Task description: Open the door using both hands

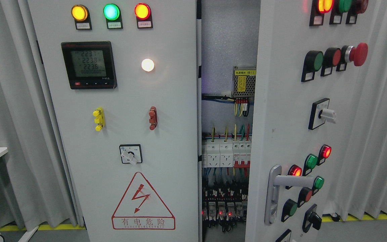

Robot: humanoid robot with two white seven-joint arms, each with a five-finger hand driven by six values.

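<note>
Cabinet (227, 33) of grey metal filling the head view, two doors on its front. Left door (119, 134) shut flat, right door (281, 101) swung partly out, its free edge standing clear of the gap in the middle. Through that gap: a power supply unit (244, 82) near the top, coloured wires below it, a row of white breakers (225, 154) at mid-height, relays with small red lights toward the bottom edge.

On the left door: yellow, green and red indicator lamps (111, 11) along the top edge, a digital meter (89, 65) beneath them, a lit white lamp (147, 65) beside the meter, a yellow fitting and a red fitting at mid-height, a rotary switch (130, 154) lower down, a red-bordered electric warning triangle (143, 203) near the bottom edge.

On the right door: a silver lever handle (291, 181) near its free edge, low down, level and untouched; red and green push buttons around it; a red mushroom button (357, 53) near the upper right; a selector switch at mid-height.

Grey curtains on both sides, yellow floor tape along their foot.

No robot hand or arm anywhere in view, so finger state cannot be told.
</note>
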